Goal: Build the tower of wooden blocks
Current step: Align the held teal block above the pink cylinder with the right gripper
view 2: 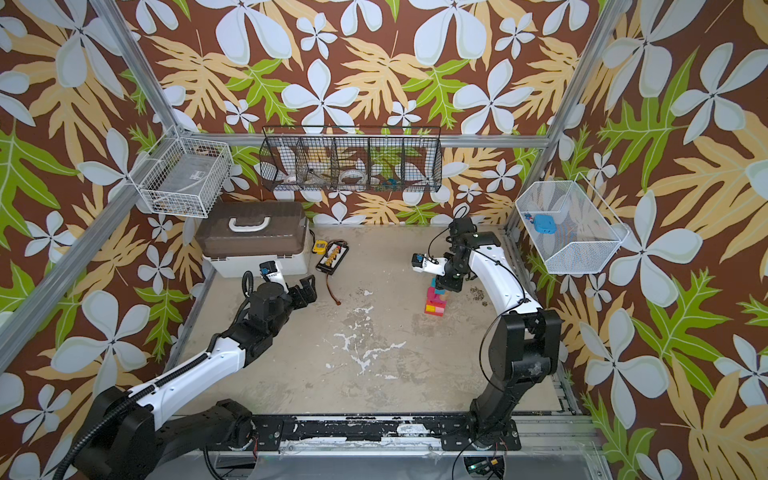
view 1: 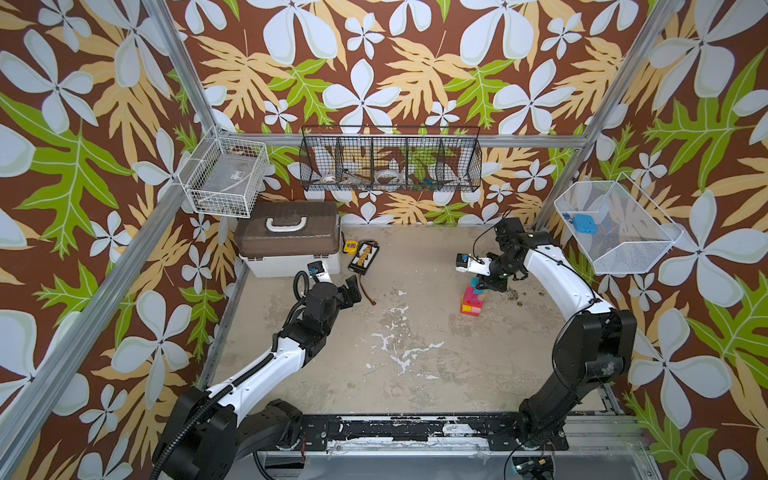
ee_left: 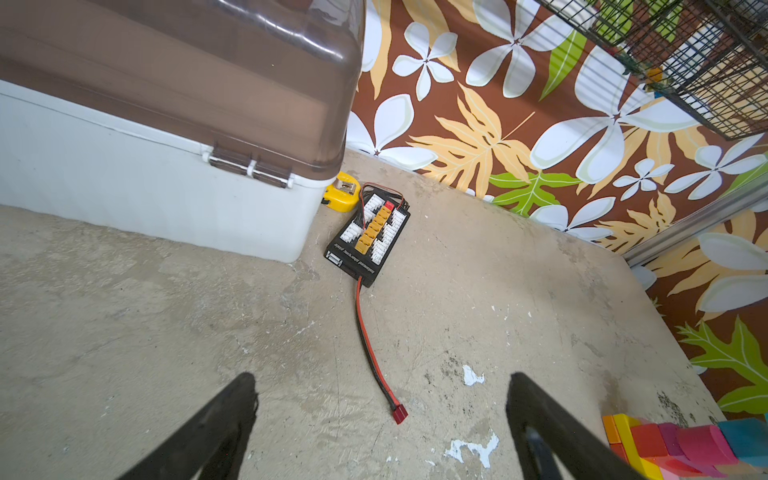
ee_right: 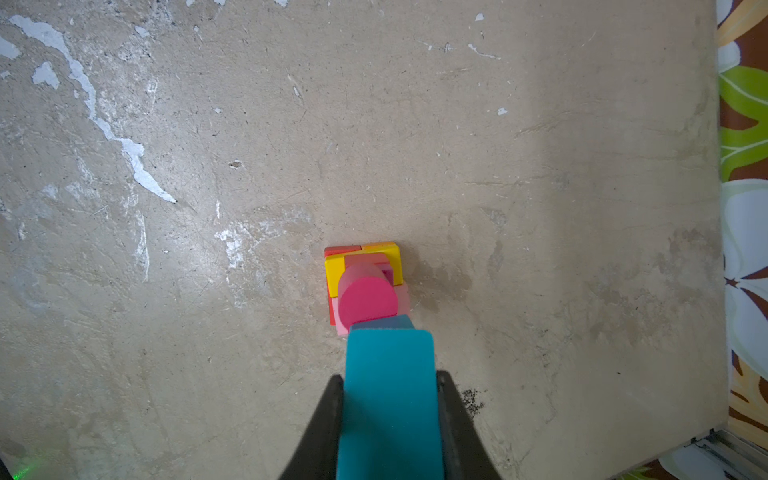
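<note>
While the left gripper [ee_left: 380, 378] hangs spread, the right gripper [ee_right: 390, 376] pinches a teal wooden block [ee_right: 388, 415] over the multicoloured block tower [view 1: 469, 305].

one block tower [view 1: 470, 302], three wire baskets [view 1: 390, 185], one lidded box [view 1: 286, 245], one connector board [view 1: 363, 257], one tape measure [view 1: 349, 247]

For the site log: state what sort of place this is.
Likely a robot test cell, not a home: silver aluminium-profile frame walled with floral wallpaper, black-and-white robot arms, left and right, on a black base rail, and a worn beige tabletop.
</note>
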Motion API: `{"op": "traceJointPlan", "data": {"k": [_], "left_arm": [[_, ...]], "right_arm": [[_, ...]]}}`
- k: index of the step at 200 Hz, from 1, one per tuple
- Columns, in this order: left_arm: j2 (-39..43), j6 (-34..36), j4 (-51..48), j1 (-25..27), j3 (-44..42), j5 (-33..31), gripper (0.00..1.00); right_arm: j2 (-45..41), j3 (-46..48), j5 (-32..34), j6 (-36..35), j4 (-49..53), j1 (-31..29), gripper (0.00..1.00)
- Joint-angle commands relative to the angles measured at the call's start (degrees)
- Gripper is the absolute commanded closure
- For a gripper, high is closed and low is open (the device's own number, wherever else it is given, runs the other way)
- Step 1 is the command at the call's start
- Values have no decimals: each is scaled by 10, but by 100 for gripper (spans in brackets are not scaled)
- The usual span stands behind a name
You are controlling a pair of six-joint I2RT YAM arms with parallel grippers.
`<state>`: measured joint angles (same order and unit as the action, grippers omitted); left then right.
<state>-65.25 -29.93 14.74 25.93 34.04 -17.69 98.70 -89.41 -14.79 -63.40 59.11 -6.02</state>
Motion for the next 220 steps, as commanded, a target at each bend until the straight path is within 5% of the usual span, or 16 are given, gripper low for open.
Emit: {"op": "traceJointPlan", "data": {"k": [1,220], "left_arm": [[2,0,2,0,3,-6,5],[2,1,1,-1,4,-7,5]], "right_arm": [[-1,1,1,5,-2,1,83],[-18,19,23,24,-30,1,44]]}}
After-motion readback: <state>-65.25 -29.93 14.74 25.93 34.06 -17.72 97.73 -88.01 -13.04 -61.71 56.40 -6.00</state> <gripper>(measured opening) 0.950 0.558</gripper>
